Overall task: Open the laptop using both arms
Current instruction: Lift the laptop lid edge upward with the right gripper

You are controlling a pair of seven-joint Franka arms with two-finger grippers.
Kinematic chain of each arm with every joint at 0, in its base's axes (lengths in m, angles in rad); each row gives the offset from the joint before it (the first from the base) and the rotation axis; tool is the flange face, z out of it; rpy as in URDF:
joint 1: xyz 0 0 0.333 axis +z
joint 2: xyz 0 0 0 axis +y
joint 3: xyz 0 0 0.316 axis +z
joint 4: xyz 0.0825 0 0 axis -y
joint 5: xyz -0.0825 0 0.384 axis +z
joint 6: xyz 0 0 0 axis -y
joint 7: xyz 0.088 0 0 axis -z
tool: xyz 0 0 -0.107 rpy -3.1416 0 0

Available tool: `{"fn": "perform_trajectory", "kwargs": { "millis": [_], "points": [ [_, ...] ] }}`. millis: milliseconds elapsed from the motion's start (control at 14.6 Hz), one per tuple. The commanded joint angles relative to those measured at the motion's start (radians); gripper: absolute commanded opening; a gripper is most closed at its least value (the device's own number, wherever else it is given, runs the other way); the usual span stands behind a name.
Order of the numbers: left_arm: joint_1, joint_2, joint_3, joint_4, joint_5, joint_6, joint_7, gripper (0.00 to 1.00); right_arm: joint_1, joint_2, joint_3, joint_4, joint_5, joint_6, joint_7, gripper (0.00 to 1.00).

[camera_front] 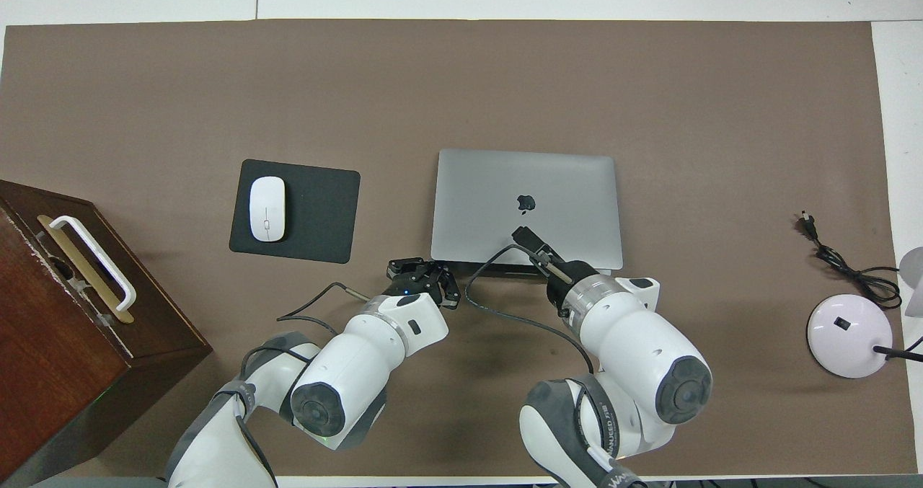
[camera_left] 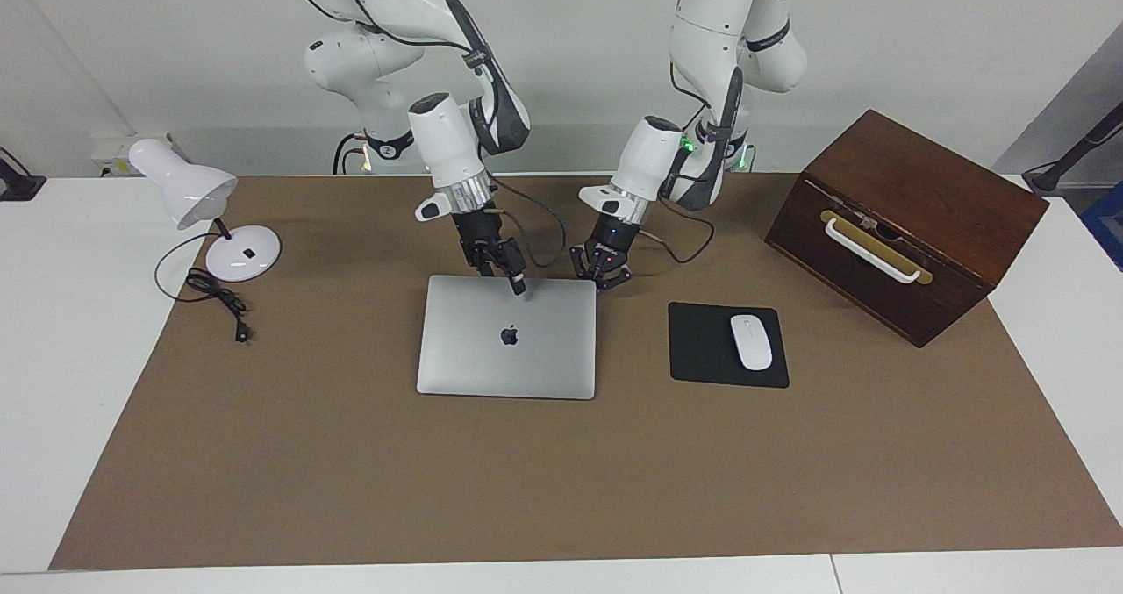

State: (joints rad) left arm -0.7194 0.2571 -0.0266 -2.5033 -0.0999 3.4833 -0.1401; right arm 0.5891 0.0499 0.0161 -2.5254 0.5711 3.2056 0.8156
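- Facing view: the laptop [camera_left: 507,337] lies shut and flat on the brown mat [camera_left: 351,471], beside the black mouse pad [camera_left: 727,345], its edge nearest the robots under both grippers.
- The right gripper [camera_left: 514,278] is over the lid near that edge, about midway along it. One finger [camera_left: 518,283] reaches down toward the lid; whether it touches cannot be told. The fingers are parted.
- The left gripper [camera_left: 603,276] hangs just off the laptop's corner toward the left arm's end, low over the mat. Its fingers appear spread and hold nothing.
- Overhead view: both grippers, right [camera_front: 531,242] and left [camera_front: 422,272], crowd the same edge of the laptop [camera_front: 526,207].
- Risk, lid pinned: if the right finger presses down while the left gripper lifts, the lid will likely not rise, or the whole laptop will tip.
- Risk, sliding: a sideways push at the corner without a hold on the base may skid the laptop toward the lamp [camera_left: 197,208] or twist it on the mat.
- Risk, slip: the thin metal edge offers little purchase; a finger could skate off and scratch the lid.
- Risk, collision: the two wrists stand near each other, and loose cables [camera_left: 544,225] hang between them; a snag is possible.
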Motion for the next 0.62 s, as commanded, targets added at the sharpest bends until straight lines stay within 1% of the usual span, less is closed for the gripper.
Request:
{"fn": "perform_trajectory", "kwargs": {
  "millis": [0,548],
  "points": [
    [-0.012,0.040,0.013,0.044,0.003,0.022,0.013,0.00,-0.006,0.015,0.007,0.014,0.026,0.022,-0.035,0.99],
    [-0.009,0.053,0.014,0.038,0.006,0.022,0.024,0.00,-0.006,0.019,0.007,0.016,0.026,0.023,-0.032,0.99]
  ]
}}
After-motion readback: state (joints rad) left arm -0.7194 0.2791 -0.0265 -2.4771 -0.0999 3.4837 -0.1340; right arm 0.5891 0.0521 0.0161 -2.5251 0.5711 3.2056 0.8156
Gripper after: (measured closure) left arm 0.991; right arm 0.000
